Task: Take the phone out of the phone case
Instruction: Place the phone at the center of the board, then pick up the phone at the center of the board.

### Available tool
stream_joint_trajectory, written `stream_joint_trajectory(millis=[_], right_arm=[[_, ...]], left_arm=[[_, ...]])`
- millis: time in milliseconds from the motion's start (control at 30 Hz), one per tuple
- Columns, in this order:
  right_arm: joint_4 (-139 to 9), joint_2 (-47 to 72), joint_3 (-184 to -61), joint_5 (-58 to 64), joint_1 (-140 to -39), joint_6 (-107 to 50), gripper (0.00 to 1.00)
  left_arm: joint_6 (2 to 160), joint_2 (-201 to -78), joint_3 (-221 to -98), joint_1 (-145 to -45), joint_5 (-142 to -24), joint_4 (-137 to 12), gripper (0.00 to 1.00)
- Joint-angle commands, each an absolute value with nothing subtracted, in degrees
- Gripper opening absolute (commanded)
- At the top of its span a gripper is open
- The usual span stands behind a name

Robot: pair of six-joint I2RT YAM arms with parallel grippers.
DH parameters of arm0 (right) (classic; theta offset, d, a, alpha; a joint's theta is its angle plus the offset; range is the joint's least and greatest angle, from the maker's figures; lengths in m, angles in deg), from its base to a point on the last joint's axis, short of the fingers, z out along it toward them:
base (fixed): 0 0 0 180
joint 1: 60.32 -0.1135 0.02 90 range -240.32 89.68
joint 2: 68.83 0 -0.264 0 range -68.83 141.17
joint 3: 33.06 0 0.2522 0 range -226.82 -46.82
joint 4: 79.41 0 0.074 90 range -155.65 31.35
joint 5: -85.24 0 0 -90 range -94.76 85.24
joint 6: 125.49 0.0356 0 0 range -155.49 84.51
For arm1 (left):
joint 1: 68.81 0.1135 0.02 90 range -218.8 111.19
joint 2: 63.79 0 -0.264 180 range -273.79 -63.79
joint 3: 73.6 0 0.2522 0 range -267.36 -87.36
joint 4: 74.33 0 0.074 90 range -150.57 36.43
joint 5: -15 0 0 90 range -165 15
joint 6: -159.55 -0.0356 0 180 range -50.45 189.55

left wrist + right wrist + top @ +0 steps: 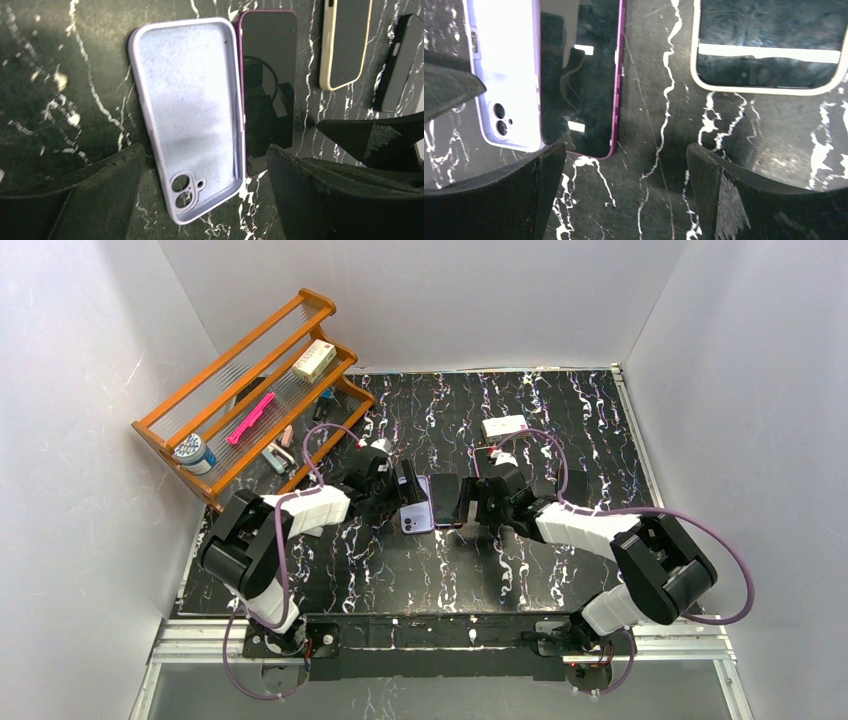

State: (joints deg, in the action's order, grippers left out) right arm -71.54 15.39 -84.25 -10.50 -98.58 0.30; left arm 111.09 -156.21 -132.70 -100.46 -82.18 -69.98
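The empty lavender phone case (190, 110) lies open side up on the black marble table, camera holes toward me. The phone (265, 85), purple-edged with a dark screen, lies flat right beside it, out of the case. Both also show in the top view, case (415, 510) and phone (446, 500), and in the right wrist view, case (506, 75) and phone (579, 75). My left gripper (205, 155) is open and empty, its fingers straddling the case's near end. My right gripper (624, 150) is open and empty over bare table just right of the phone.
A second phone in a cream case (769, 45) lies to the right, and a black slab (400, 60) lies beyond it. A white box (505, 426) sits at the back. A wooden rack (250, 390) with small items stands at the back left.
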Motion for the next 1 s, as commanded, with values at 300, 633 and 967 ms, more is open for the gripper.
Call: stream_joint_trajectory(millis=[300, 633, 967], right_arm=[[-63.41, 11.55, -93.79, -17.72, -91.23, -11.21, 0.99], [-57.40, 21.04, -104.06, -17.16, -88.54, -18.57, 0.99], [-51.14, 31.19, -113.25, -18.06, -86.92, -21.96, 0.99]], left_arm=[[113.63, -161.70, -136.75, -101.15, -87.21, -73.81, 0.91], [110.71, -153.67, -137.03, -100.58, -77.98, -65.55, 0.98], [101.82, -138.93, -142.04, -99.48, -67.63, -50.07, 0.98]])
